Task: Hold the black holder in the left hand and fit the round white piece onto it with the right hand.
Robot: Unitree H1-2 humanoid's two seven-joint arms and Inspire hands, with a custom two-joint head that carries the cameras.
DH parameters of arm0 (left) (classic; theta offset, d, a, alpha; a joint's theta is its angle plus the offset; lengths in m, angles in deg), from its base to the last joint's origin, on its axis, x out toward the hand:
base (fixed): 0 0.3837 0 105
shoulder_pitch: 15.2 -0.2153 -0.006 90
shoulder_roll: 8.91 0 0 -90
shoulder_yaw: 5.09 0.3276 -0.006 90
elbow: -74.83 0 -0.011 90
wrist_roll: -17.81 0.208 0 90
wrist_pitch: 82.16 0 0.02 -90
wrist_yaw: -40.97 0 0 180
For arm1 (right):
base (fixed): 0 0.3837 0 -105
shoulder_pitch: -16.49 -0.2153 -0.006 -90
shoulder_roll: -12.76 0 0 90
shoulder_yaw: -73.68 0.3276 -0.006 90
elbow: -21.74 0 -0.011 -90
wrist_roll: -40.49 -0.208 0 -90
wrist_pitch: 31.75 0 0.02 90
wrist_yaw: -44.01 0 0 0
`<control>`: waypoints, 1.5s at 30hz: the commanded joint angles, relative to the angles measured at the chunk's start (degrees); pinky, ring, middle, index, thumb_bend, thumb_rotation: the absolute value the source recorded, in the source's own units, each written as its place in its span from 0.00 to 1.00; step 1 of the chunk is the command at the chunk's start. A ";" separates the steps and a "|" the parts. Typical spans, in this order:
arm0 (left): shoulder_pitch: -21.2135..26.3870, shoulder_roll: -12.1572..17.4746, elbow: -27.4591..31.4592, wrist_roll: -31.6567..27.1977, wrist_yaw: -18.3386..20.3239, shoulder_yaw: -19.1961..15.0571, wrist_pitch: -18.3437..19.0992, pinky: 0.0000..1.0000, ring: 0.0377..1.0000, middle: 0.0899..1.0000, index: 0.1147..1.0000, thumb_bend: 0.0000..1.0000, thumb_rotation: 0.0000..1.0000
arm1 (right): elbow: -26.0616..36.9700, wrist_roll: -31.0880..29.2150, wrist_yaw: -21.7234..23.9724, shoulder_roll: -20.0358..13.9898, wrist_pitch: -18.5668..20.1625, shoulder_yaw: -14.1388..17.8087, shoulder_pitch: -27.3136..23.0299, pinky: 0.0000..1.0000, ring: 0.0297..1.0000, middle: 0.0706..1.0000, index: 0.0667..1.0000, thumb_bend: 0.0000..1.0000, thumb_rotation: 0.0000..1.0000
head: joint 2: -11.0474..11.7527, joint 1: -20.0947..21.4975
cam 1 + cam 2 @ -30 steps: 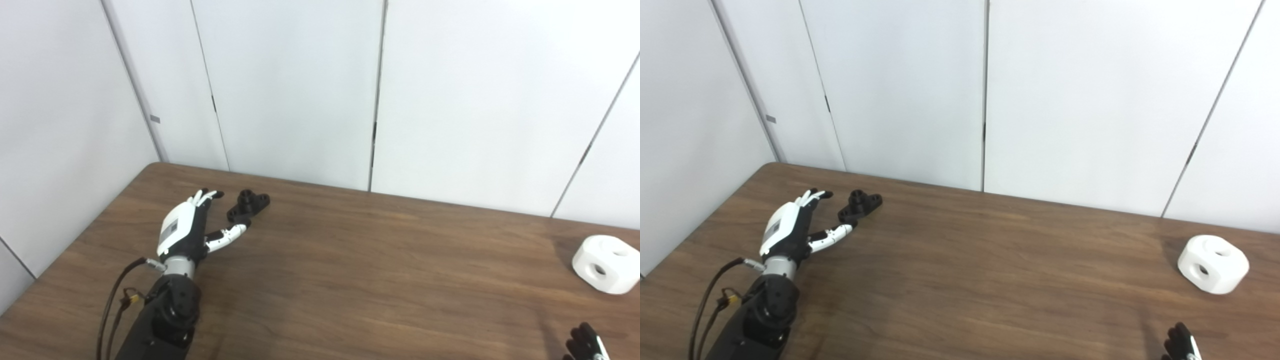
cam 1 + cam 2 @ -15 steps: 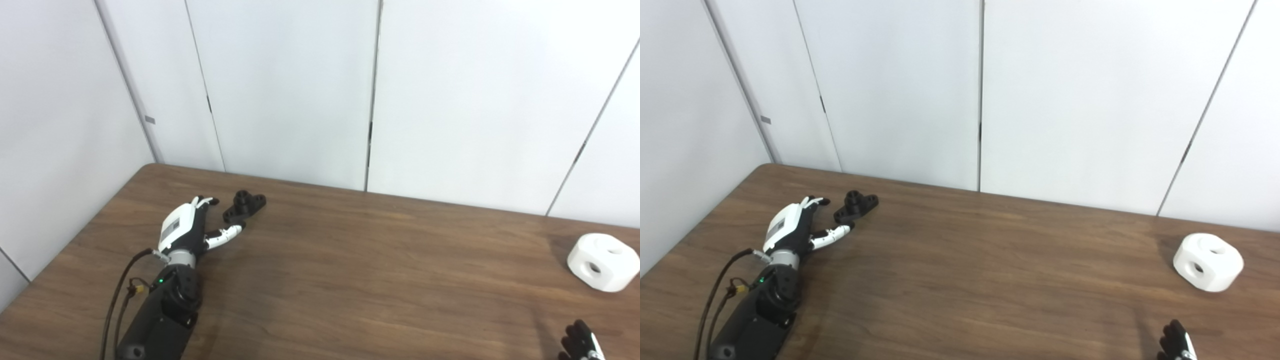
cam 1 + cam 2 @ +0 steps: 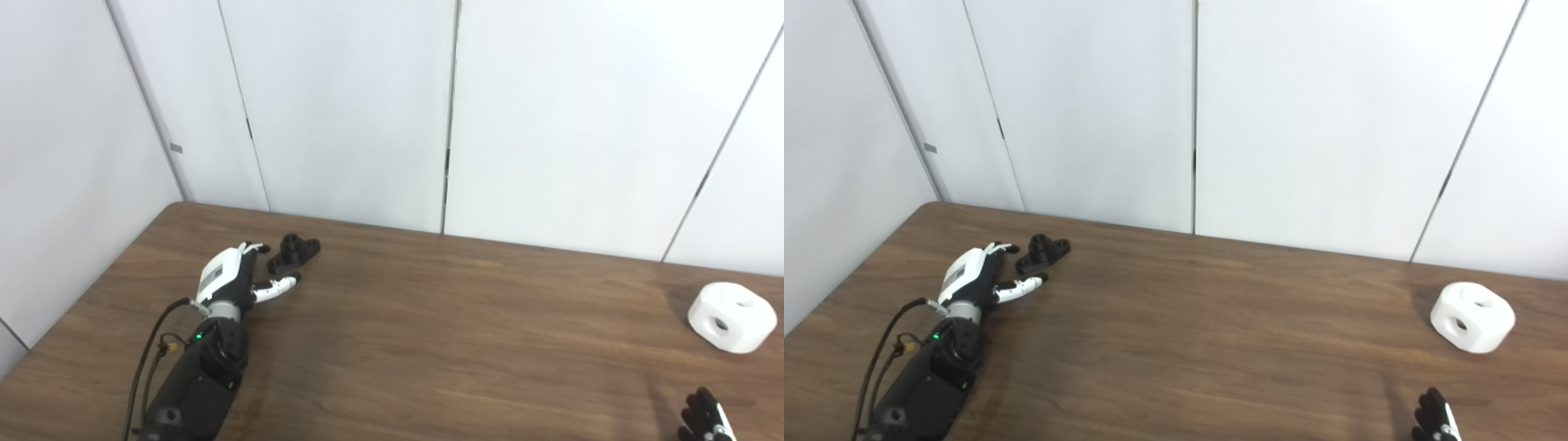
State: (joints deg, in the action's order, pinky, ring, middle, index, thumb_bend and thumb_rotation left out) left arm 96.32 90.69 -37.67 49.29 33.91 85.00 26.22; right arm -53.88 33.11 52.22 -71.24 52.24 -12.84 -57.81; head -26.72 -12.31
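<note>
The small black plastic holder [image 3: 293, 253], a flat flanged base with a short round boss standing up from it, lies on the dark brown wood-grain table [image 3: 429, 318] near the far left corner. The left hand [image 3: 236, 280], white-backed with black fingers, lies low over the table just on the near-left side of it. The fingers [image 3: 254, 248] reach out past the holder's left side, and the white-segmented thumb [image 3: 278, 285] points along its near side, so the holder sits in the wide gap between them. The thumb tip comes very close to the holder's near end; whether it touches cannot be told. The hand grips nothing, its fingers spread apart.

The round white plastic piece [image 3: 732, 316], a chunky block with rounded edges and circular holes in its top and side, rests on the table far to the right, well apart from the holder. Only the dark fingertips of the right hand [image 3: 704, 418] show at the bottom right edge, nearer the camera than the white piece and clear of it; whether that hand is spread or closed cannot be told.

A grey rectangular patch on the back of the left hand may be a label, but nothing on it can be read. A small green light glows on the black forearm [image 3: 202, 367] behind the wrist. A small grey tag [image 3: 176, 148] on the white wall panels [image 3: 343, 110] carries no legible writing
</note>
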 commanded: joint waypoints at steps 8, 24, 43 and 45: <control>3.48 2.15 -1.67 -0.58 -2.03 0.58 -2.93 1.00 1.00 0.96 0.81 0.70 0.41 | -0.46 -0.56 0.46 0.15 -2.43 -0.30 0.01 1.00 1.00 1.00 1.00 0.50 1.00 | -0.09 0.05; 4.34 2.96 -3.90 0.57 -3.92 2.69 -3.88 1.00 1.00 0.96 0.75 0.72 0.38 | 0.31 -0.10 0.08 0.27 -1.66 -0.22 0.36 1.00 1.00 1.00 1.00 0.52 1.00 | -0.36 0.12; 4.53 2.60 -3.82 -0.89 -4.24 2.57 -4.41 1.00 0.99 0.93 0.62 0.66 0.35 | 1.29 0.18 -0.23 0.33 -0.71 -0.08 0.55 1.00 1.00 1.00 1.00 0.51 1.00 | -0.84 0.48; 4.44 2.50 -3.71 -1.10 -4.39 2.51 -4.35 1.00 0.99 0.92 0.59 0.64 0.34 | 1.35 0.19 -0.39 0.37 -0.50 0.05 0.55 1.00 1.00 1.00 1.00 0.50 1.00 | -0.86 0.46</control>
State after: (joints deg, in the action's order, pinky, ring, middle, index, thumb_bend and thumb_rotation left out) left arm 98.61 91.93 -42.49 48.03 30.12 87.84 22.75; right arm -53.67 33.65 52.15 -71.24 52.17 -12.77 -57.49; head -27.51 -11.78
